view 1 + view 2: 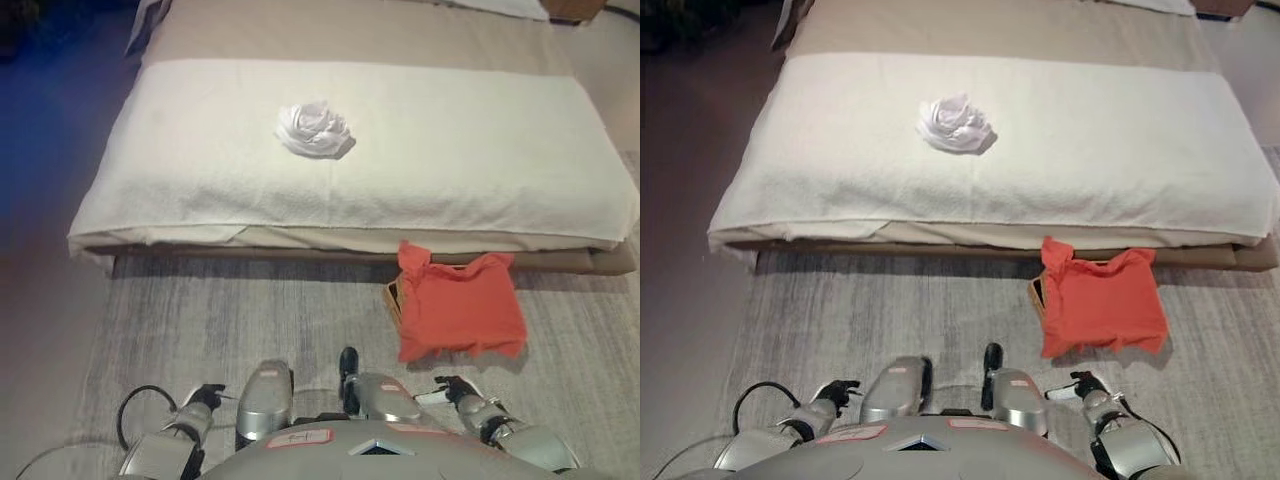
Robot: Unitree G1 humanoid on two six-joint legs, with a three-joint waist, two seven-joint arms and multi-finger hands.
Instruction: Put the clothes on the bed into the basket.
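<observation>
A crumpled white garment (315, 131) lies on the bed's white blanket (480, 150), a little left of the middle. On the floor against the bed's near side stands a basket (392, 298), of which only a brown left edge shows. An orange-red garment (458, 303) is draped over it and hides the rest. My left hand (205, 397) hangs low at the bottom left, relaxed and holding nothing. My right hand (455, 390) hangs at the bottom right, just short of the orange-red garment, fingers loose and empty.
The low bed (300, 240) spans the view, with a beige sheet (350, 30) at its far side. A grey rug (250, 310) covers the floor between me and the bed. A pillow corner (505, 6) shows at the top right.
</observation>
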